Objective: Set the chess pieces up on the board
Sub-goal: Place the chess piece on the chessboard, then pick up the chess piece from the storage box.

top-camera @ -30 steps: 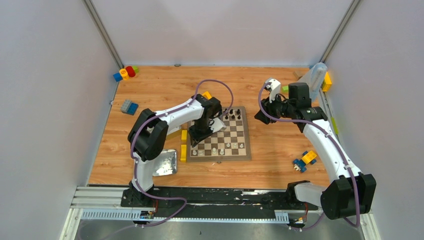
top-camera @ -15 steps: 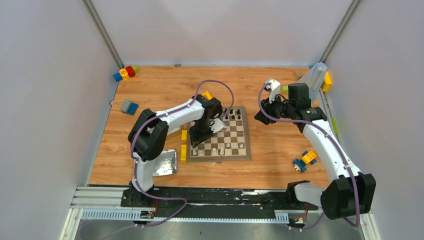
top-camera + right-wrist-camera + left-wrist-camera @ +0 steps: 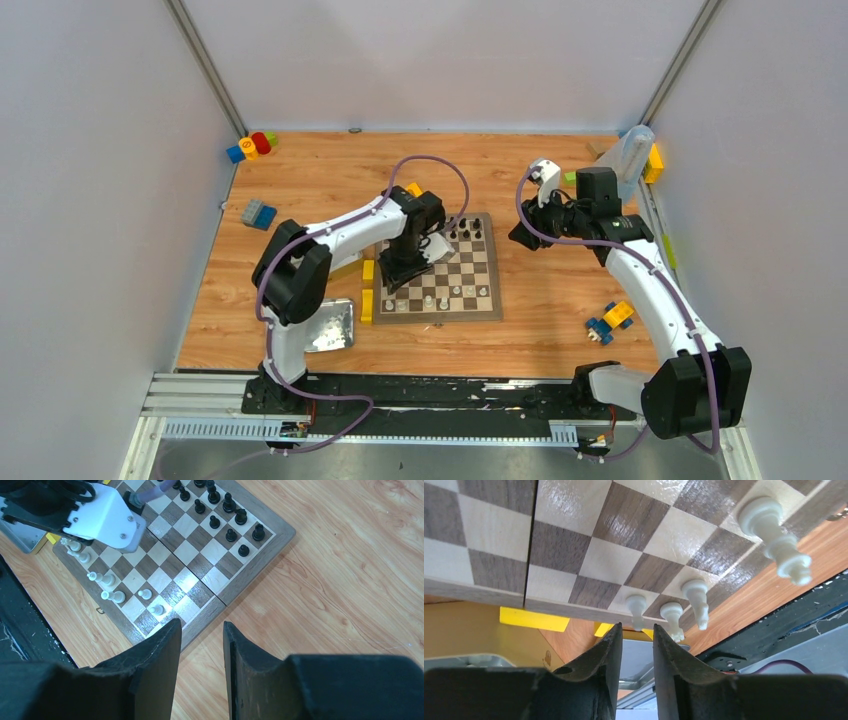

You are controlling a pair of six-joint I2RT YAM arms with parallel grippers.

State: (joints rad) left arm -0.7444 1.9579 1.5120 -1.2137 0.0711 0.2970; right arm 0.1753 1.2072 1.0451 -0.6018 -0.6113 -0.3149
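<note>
The board (image 3: 440,316) lies mid-table, with black chess pieces (image 3: 468,232) on its far rows and white ones (image 3: 440,297) along the near rows. My left gripper (image 3: 400,278) hangs over the board's near-left corner. In the left wrist view it (image 3: 637,627) stands open and empty, with a white pawn (image 3: 637,609) just beyond its tips on the board (image 3: 614,555). Two more white pieces (image 3: 696,599) stand beside that pawn. My right gripper (image 3: 522,235) hovers right of the board; its wrist view shows it (image 3: 202,625) open and empty above bare wood beside the board (image 3: 185,580).
Yellow blocks (image 3: 367,290) lie against the board's left edge, and a metal tin (image 3: 330,325) sits near the left arm's base. A blue-and-yellow toy (image 3: 610,318) lies front right. A blue-grey block (image 3: 258,213) and coloured blocks (image 3: 252,145) lie at the back left.
The left wrist has shifted slightly away from the board's near-left corner and its jaws have widened. The right arm has not moved.
</note>
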